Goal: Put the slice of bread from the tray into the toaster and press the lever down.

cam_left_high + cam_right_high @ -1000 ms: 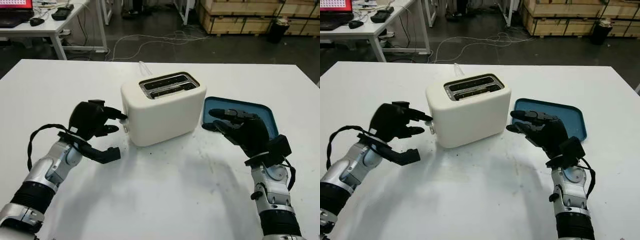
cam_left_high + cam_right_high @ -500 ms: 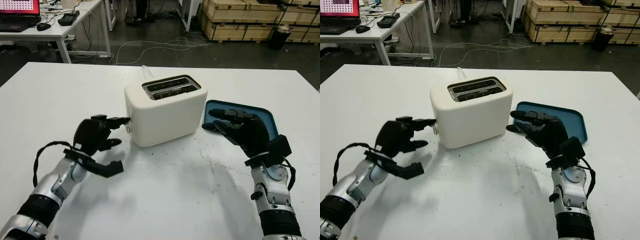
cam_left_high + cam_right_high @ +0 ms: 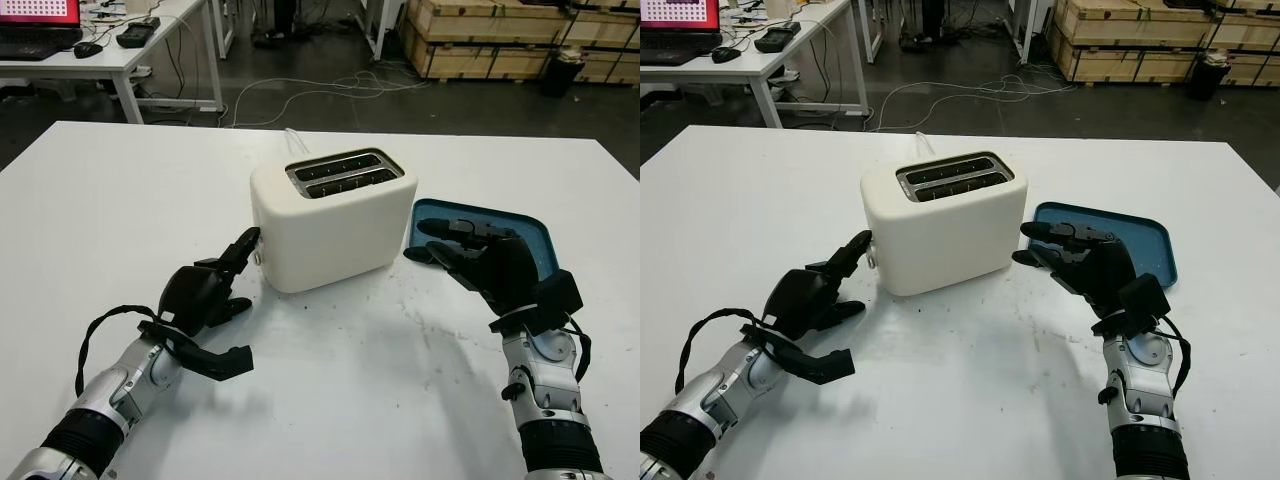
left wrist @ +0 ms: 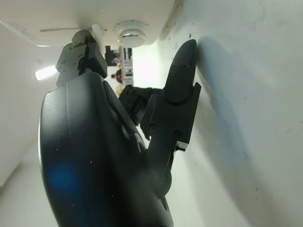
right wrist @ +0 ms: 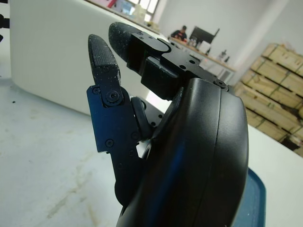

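1. The left hand [image 3: 205,290] is seen low by the toaster's left end, open, nothing held, one fingertip up near the lever [image 4: 96,32].
2. The toaster [image 3: 333,217] is stood in the middle of the table [image 3: 120,190]. Dark bread can be seen down in its slots [image 3: 343,172], though this cannot be told for sure.
3. The lever is judged small, stiff and slippery; it should be pushed from on top.
4. The right hand [image 3: 490,262] is held open over the blue tray [image 3: 535,235]. No bread is seen on the tray.
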`<control>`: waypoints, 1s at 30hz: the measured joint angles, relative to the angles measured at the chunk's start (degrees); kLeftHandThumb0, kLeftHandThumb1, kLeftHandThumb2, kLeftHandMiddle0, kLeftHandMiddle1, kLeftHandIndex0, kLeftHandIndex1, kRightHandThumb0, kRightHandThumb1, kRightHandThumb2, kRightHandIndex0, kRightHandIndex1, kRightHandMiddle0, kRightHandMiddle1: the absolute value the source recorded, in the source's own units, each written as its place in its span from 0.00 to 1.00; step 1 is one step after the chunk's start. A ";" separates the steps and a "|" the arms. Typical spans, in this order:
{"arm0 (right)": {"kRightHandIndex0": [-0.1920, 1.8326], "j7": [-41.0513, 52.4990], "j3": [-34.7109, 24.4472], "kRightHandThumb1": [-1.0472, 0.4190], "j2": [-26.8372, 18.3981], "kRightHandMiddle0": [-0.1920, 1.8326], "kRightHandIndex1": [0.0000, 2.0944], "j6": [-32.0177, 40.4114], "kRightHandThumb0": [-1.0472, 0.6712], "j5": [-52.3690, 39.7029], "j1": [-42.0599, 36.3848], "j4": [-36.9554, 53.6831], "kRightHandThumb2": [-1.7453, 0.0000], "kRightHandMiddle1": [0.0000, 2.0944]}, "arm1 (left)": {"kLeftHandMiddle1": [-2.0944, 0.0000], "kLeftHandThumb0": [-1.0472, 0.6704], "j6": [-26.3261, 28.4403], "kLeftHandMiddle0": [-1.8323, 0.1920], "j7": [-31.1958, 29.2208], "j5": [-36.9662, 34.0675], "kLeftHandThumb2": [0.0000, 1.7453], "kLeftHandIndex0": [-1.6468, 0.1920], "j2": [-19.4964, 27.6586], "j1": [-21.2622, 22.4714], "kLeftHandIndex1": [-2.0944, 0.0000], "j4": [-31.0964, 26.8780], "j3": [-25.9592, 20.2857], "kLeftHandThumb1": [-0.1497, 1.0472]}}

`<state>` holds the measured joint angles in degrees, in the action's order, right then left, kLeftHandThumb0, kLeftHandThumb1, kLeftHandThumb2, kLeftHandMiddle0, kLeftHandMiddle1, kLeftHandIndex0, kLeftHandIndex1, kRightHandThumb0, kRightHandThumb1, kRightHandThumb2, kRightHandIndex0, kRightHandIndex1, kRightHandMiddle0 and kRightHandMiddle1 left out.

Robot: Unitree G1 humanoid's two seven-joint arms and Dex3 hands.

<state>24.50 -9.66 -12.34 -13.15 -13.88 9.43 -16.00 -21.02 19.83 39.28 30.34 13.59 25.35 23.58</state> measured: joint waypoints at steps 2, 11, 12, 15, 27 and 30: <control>0.71 0.01 0.00 0.09 0.00 0.67 0.00 0.00 0.33 0.00 0.00 0.00 1.00 0.00 | 0.23 0.49 0.54 0.60 -2.26 -0.42 0.01 0.21 0.84 -0.18 1.00 -1.63 -0.30 0.79; 0.71 -0.38 0.01 0.09 0.00 0.67 0.00 0.39 0.33 0.01 0.00 0.05 1.00 0.00 | 0.26 0.47 2.79 0.56 -8.63 -0.73 0.00 0.20 3.04 -0.30 0.99 -6.06 -1.49 0.79; 0.71 -0.39 0.01 0.09 0.00 0.67 0.00 0.46 0.33 0.01 0.00 0.05 1.00 0.00 | 0.26 0.48 2.83 0.56 -8.84 -0.73 0.00 0.20 3.07 -0.38 0.99 -6.28 -1.66 0.78; 0.71 -0.27 0.00 0.09 0.00 0.67 0.00 0.45 0.32 0.00 0.00 0.04 1.00 0.00 | 0.24 0.48 2.84 0.56 -9.10 -0.73 0.00 0.20 3.07 -0.57 0.99 -6.73 -2.07 0.77; 0.71 -0.09 -0.02 0.09 0.01 0.67 0.00 0.44 0.32 0.00 0.00 0.01 1.00 0.00 | 0.30 0.47 4.09 0.53 -6.87 0.57 0.00 0.19 2.90 -0.56 0.99 -9.64 -4.81 0.77; 0.71 -0.11 -0.02 0.09 0.01 0.67 0.00 0.44 0.32 0.00 0.00 0.01 1.00 0.00 | 0.26 0.49 4.07 0.53 -5.35 1.14 0.00 0.18 2.71 -0.48 0.98 -9.61 -5.07 0.73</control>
<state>24.39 -9.68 -12.33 -12.70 -13.87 9.43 -15.99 -16.96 14.48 40.42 33.04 13.12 15.74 18.51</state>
